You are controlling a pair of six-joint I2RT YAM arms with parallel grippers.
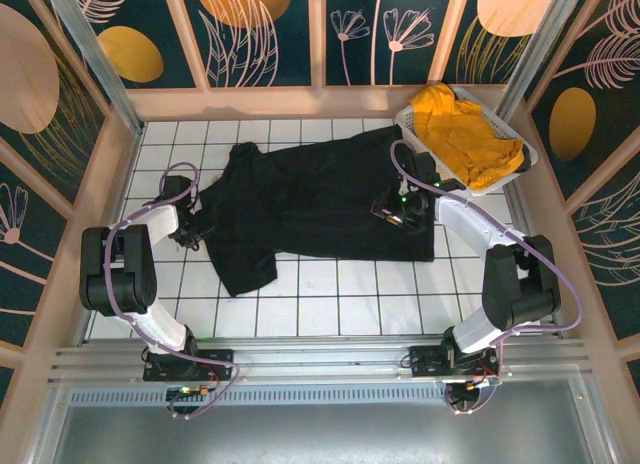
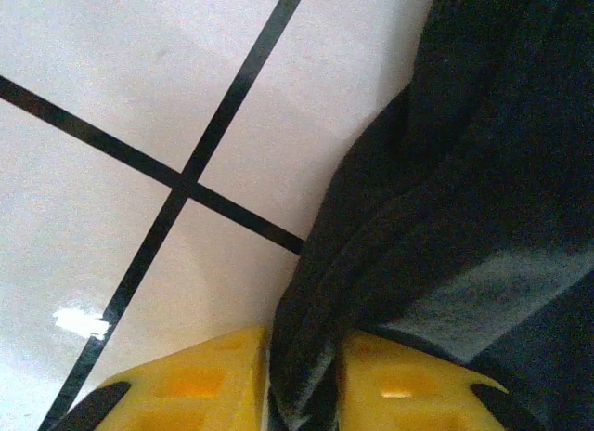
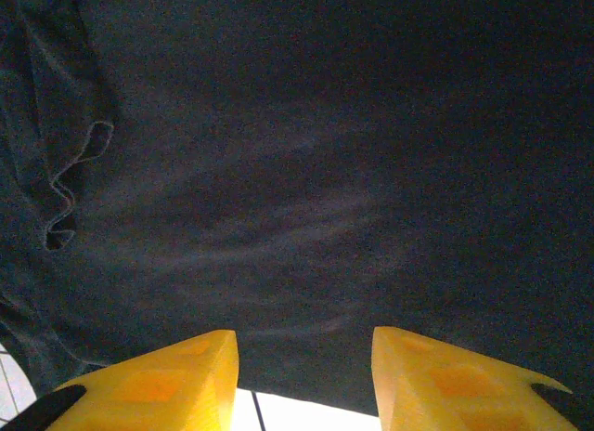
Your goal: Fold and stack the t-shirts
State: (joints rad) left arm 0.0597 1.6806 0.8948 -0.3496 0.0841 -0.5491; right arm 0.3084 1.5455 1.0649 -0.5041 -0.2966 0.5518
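Bright, even overhead light; blurry wrist views; glare on table (image 2: 79,321)

Black and mustard on a white grid

The black t-shirt (image 1: 310,199) was plain; the mustard-yellow t-shirt (image 1: 465,134) lay in a white lattice basket (image 1: 412,121). The surface (image 1: 330,294) was white tile with dark lines. The walls (image 1: 270,34) were dark teal with gold discs. The left tool (image 2: 302,343) and right tool (image 3: 304,338) had yellow fingers.

A large plain black cloth t-shirt (image 1: 310,199) lies spread on the worktop (image 1: 330,294), left pincer (image 1: 190,229) at its left edge; a mustard-yellow t-shirt (image 1: 465,134) fills the far-right white lattice basket (image 1: 408,122).
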